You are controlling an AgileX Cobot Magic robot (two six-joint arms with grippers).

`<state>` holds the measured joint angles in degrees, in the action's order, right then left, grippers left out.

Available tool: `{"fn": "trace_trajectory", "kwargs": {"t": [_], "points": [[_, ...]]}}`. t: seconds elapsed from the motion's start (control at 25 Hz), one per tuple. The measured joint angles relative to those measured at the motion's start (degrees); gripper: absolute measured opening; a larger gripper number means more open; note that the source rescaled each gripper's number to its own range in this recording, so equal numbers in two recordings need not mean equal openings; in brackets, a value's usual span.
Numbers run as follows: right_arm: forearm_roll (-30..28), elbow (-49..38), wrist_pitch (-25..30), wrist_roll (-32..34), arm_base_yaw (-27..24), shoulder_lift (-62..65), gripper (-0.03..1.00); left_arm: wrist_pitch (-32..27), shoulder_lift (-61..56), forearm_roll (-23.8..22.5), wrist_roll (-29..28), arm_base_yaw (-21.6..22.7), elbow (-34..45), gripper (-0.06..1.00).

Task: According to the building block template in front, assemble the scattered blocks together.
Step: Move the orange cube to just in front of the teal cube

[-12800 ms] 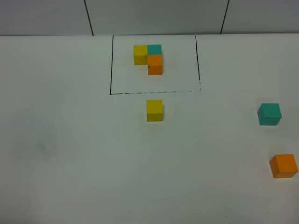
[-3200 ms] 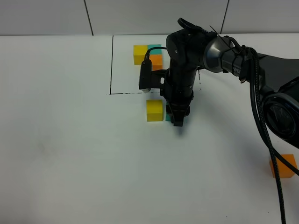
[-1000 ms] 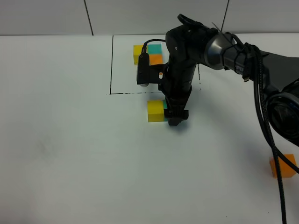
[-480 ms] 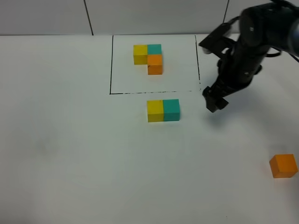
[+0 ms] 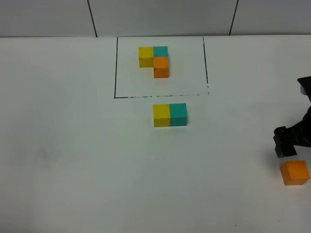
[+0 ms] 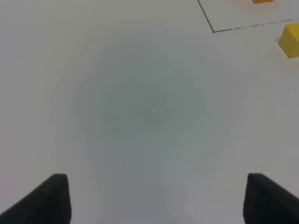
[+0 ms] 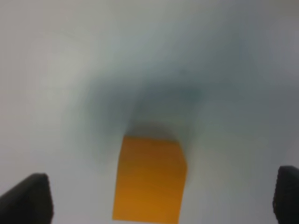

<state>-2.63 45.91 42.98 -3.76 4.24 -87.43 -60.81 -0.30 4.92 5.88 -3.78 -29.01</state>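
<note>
The table [image 5: 73,170] is white and flat, with a grey wall [image 5: 160,17] behind it. The building block template [image 5: 154,60] sits at the back inside a black border [image 5: 116,68]. Just in front of the border, the yellow block [image 5: 161,115] and teal block [image 5: 178,114] touch in a short side-to-side row. The orange block [image 5: 295,172] sits alone, far right. The right gripper [image 7: 158,198] is wide apart near it, holding nothing. The left gripper [image 6: 156,200] is spread wide and empty too.

Template cluster [image 5: 154,61] inside the drawn rectangle [image 5: 115,68] at back, two loose blocks [image 5: 169,115] touching just before it, third block [image 5: 295,173] far right, right gripper [image 5: 285,144] seemingly just behind it.
</note>
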Motion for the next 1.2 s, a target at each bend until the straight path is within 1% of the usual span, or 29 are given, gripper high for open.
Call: {"fn": "trace_trajectory", "kwargs": {"t": [0.12,0.28,0.52,0.84,1.0,1.2], "points": [[1.7,-2.1,-0.4,0.0,-1.7,0.0,0.9,0.0,0.0,0.0,0.0,0.0,0.0,0.75],[3.4,-4.9,-2.0,0.0,-2.0,0.0,0.89,0.0,0.0,0.0,0.0,0.0,0.0,0.75],[6.1,-9.7,-9.1,0.0,-2.2,-0.4,0.87,0.0,0.0,0.0,0.0,0.0,0.0,0.75],[6.8,-10.1,-13.2,0.0,-2.2,-7.2,0.83,0.0,0.0,0.0,0.0,0.0,0.0,0.75],[6.8,-10.1,-15.0,0.0,-2.2,-9.9,0.78,0.0,0.0,0.0,0.0,0.0,0.0,0.75],[6.4,-10.0,-15.1,0.0,-2.3,-10.6,0.66,0.0,0.0,0.0,0.0,0.0,0.0,0.75]]}}
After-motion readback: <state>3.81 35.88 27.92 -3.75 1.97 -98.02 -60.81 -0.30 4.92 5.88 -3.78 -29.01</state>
